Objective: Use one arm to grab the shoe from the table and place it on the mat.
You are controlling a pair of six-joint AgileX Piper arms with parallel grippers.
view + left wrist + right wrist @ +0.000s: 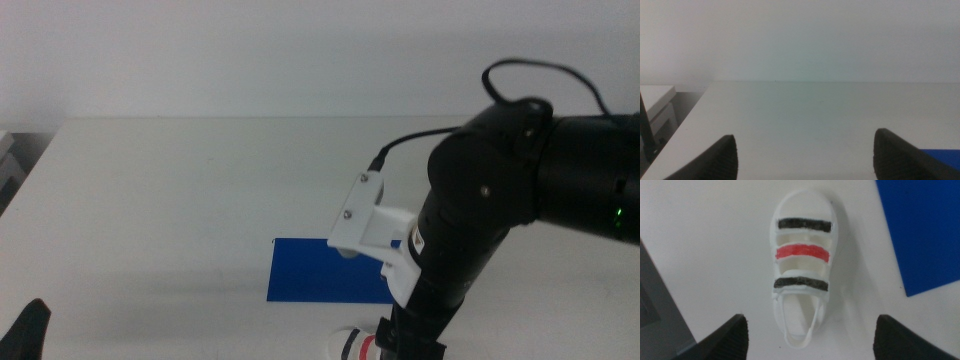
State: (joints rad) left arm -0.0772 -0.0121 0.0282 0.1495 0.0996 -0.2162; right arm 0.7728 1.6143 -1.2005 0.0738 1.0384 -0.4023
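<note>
The white shoe point(802, 265) with two black straps and one red strap lies on the white table point(715, 255), just beside the dark blue mat point(925, 230). In the middle view only its end point(355, 345) shows at the bottom edge, in front of the mat point(315, 270). The right arm point(500, 190) reaches down over it. My right gripper point(810, 345) is open, its jaws standing wide on either side of the shoe's heel end, above it. My left gripper point(805, 160) is open and empty, waiting at the bottom left point(28, 330).
The table's left edge point(685, 130) drops off to a grey unit beside it. A corner of the mat point(945, 157) shows in the left wrist view. A white wall stands behind the table.
</note>
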